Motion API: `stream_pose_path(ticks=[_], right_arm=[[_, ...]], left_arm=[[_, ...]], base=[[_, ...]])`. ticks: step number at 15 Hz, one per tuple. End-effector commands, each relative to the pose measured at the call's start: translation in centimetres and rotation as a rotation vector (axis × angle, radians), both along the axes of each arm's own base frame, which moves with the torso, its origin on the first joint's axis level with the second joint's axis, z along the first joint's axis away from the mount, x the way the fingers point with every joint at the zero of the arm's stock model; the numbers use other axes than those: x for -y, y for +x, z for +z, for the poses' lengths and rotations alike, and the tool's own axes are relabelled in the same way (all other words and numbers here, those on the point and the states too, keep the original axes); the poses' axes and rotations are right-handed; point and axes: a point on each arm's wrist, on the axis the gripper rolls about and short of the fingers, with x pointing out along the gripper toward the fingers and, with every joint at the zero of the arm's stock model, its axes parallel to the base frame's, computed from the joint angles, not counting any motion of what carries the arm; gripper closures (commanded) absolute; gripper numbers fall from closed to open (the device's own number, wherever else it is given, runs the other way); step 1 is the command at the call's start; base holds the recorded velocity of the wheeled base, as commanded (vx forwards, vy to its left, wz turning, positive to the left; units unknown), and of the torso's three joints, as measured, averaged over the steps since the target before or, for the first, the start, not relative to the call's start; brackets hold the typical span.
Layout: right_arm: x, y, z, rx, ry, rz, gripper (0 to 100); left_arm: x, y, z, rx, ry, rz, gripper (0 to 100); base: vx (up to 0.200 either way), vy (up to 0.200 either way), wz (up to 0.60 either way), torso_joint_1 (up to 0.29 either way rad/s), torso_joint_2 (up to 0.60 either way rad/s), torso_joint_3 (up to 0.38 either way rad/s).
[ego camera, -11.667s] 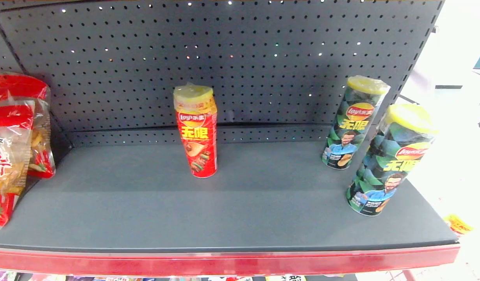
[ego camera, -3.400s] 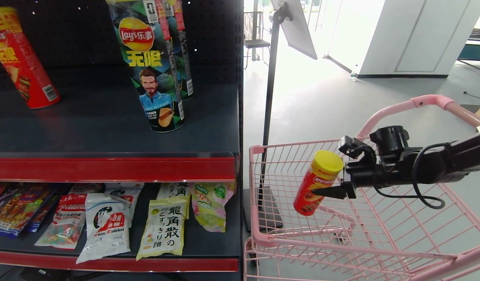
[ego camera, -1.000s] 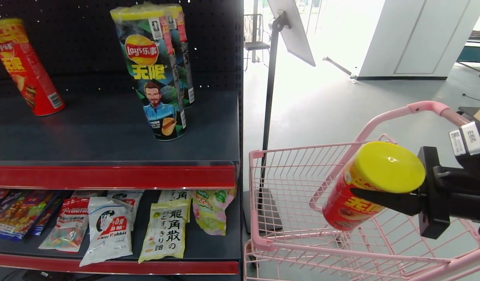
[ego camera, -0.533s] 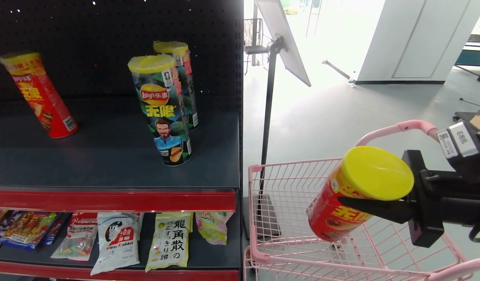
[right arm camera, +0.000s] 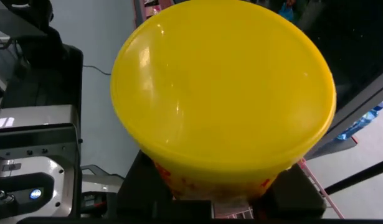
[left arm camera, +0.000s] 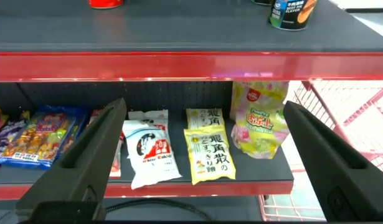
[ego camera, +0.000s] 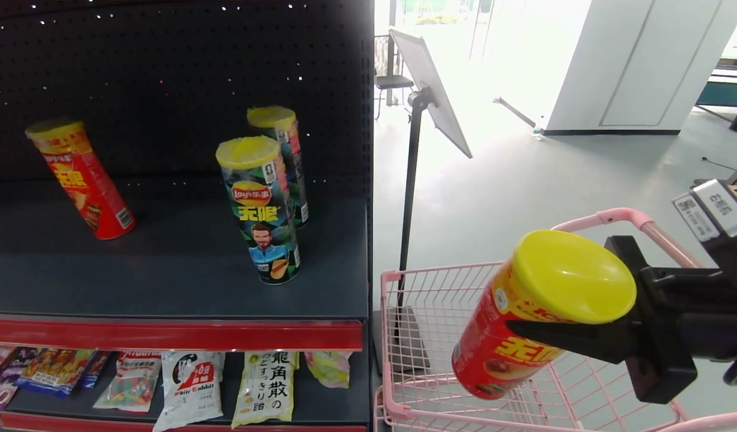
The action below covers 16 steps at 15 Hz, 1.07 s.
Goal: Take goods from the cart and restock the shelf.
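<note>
Head view: your right gripper (ego camera: 524, 312) is clamped around a red chip can (ego camera: 494, 360) just below its yellow lid (ego camera: 575, 276). One black finger (ego camera: 560, 336) crosses the can's front. The can tilts, lid toward the camera and base down over the pink cart (ego camera: 614, 213), raised above the wire basket. To the robot's left is the shelf (ego camera: 164, 282), well apart from the held can. Two dark green chip cans stand near its right end, one (ego camera: 260, 210) in front of the other (ego camera: 287, 162). Another red can (ego camera: 80, 177) stands farther left, near the pegboard back. Snack bags (ego camera: 266, 387) lie on the lower shelf beneath the red front strip.

Right wrist view: the yellow lid (right arm camera: 222, 87) sits close before the lens.

Left wrist view: your left gripper (left arm camera: 205, 107) has its two black fingers (left arm camera: 85, 162) spread wide with nothing between them, facing the lower shelf's snack bags (left arm camera: 207, 152).
</note>
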Motion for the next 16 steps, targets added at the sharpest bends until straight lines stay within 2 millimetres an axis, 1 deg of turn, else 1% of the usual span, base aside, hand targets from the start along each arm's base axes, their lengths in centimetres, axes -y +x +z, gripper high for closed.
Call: stream_pose_path(ticks=[1, 4, 6, 9, 11, 16], right_arm=[[0.0, -0.2, -0.1, 0.0, -0.001, 0.001, 100], [0.5, -0.7, -0.5, -0.005, -0.008, -0.012, 100], [0.8, -0.6, -0.7, -0.001, -0.012, -0.029, 100], [1.0, -0.6, -0.3, 0.008, -0.002, -0.038, 100], [1.1, -0.8, -0.6, -0.011, -0.006, -0.039, 100], [0.3, -1.1, 0.3, 0.01, 0.01, 0.001, 100]], left_arm=[[0.0, 0.0, 0.0, -0.002, 0.001, 0.0, 0], [0.0, 0.0, 0.0, -0.002, -0.001, 0.0, 0], [0.0, 0.0, 0.0, -0.002, -0.001, 0.0, 0], [0.0, 0.0, 0.0, -0.002, 0.001, 0.0, 0], [0.0, 0.0, 0.0, -0.002, -0.001, 0.0, 0], [0.0, 0.0, 0.0, -0.002, -0.001, 0.0, 0]], base=[[0.0, 0.0, 0.0, 0.032, -0.06, -0.041], [0.0, 0.0, 0.0, 0.0, 0.0, 0.0], [0.0, 0.0, 0.0, 0.0, 0.0, 0.0], [0.0, 0.0, 0.0, 0.0, 0.0, 0.0], [0.0, 0.0, 0.0, 0.0, 0.0, 0.0], [0.0, 0.0, 0.0, 0.0, 0.0, 0.0]])
